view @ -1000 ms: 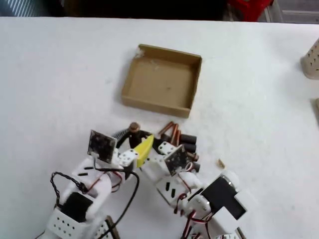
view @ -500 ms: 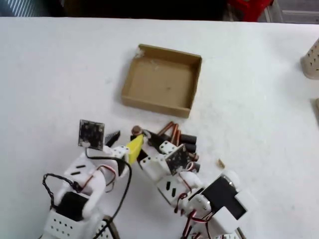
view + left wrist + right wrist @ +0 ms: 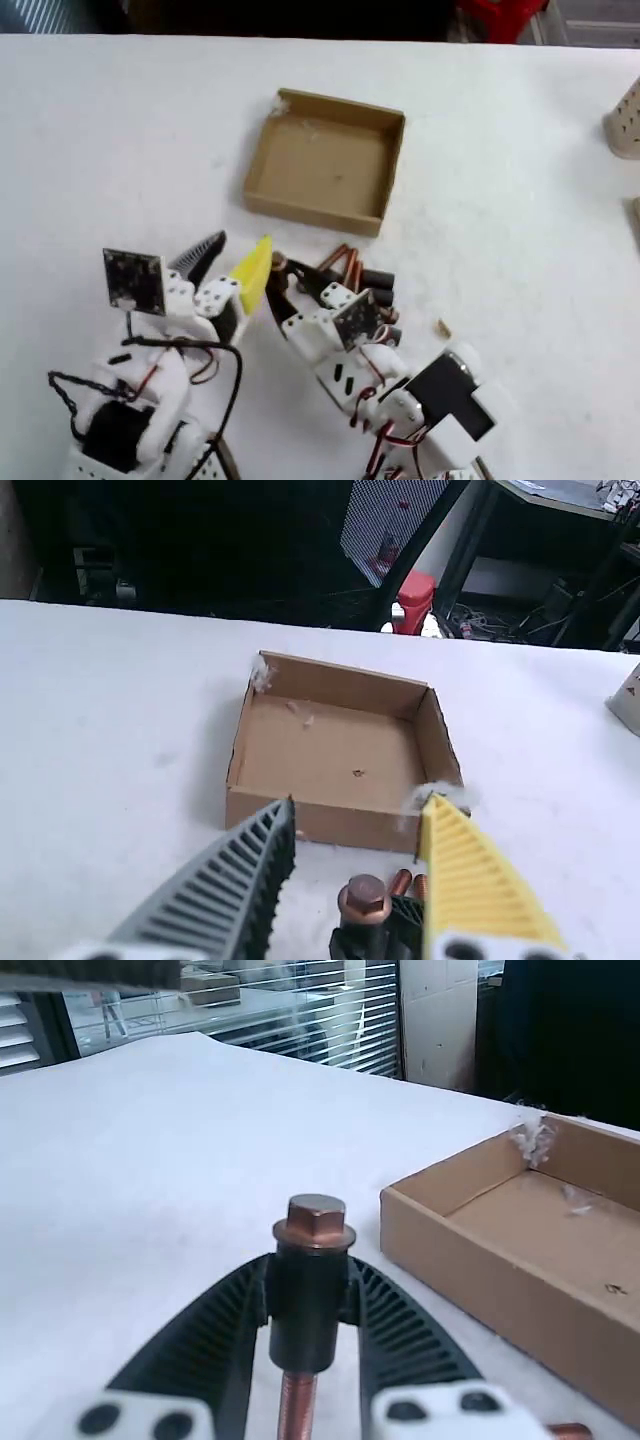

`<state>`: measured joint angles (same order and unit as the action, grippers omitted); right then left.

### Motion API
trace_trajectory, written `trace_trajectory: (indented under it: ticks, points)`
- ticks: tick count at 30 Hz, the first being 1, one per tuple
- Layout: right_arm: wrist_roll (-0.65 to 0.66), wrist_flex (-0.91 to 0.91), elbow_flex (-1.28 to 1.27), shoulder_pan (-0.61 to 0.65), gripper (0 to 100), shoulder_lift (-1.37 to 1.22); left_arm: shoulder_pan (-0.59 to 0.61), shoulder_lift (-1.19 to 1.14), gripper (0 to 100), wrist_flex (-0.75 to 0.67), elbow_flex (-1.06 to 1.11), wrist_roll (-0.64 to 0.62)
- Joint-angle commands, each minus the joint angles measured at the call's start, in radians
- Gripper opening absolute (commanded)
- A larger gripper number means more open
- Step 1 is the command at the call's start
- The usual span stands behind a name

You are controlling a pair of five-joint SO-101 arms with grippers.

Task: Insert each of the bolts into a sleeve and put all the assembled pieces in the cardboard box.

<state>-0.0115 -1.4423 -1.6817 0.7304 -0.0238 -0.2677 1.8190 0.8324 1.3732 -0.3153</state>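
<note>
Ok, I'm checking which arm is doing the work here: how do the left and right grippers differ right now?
The left gripper is open and empty; the right gripper is shut on a black sleeve with a copper bolt through it. The left gripper has one grey and one yellow finger; the right gripper's fingers are both black. Both sit close together on the arms' side of the cardboard box, pointing towards it.

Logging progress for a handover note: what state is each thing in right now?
cardboard box: open-topped, empty.
sleeved bolt: bolt seated in sleeve, gripped.
right gripper: shut on sleeved bolt.
left gripper: open, fingers apart, empty.
loose bolts: lying on table, unsleeved.
loose sleeves: lying beside them.
</note>
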Motion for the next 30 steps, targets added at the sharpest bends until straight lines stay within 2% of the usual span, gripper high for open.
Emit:
trace_trajectory:
  ticks: [1, 3, 6, 10, 19, 22, 26, 30]
  points:
    - [-0.009, -0.021, -0.006, -0.012, 1.7, 0.007, -0.004, 0.008, 9, 0.071, -0.087, -0.005]
    - [-0.009, -0.019, -0.006, -0.012, 1.7, 0.007, -0.002, 0.008, 1, 0.091, -0.089, -0.003]
    - [-0.006, -0.019, -0.006, -0.018, 1.7, 0.007, 0.005, 0.008, 6, 0.112, -0.086, -0.002]
    - [-0.005, -0.019, -0.006, -0.058, 1.7, 0.007, 0.097, 0.008, 7, 0.109, -0.051, -0.002]
    - [-0.005, -0.025, -0.006, -0.124, 1.7, 0.016, 0.298, 0.007, 7, -0.135, 0.322, 0.0]
    - [-0.005, -0.025, -0.006, -0.131, 1.7, 0.033, 0.348, 0.007, 7, -0.092, 0.319, 0.0]
    - [-0.005, -0.019, -0.003, -0.183, 1.7, 0.096, 0.343, 0.005, 7, -0.008, 0.319, 0.0]
    - [-0.005, -0.018, 0.003, -0.268, 1.7, 0.197, 0.308, 0.004, 7, 0.057, 0.319, 0.087]
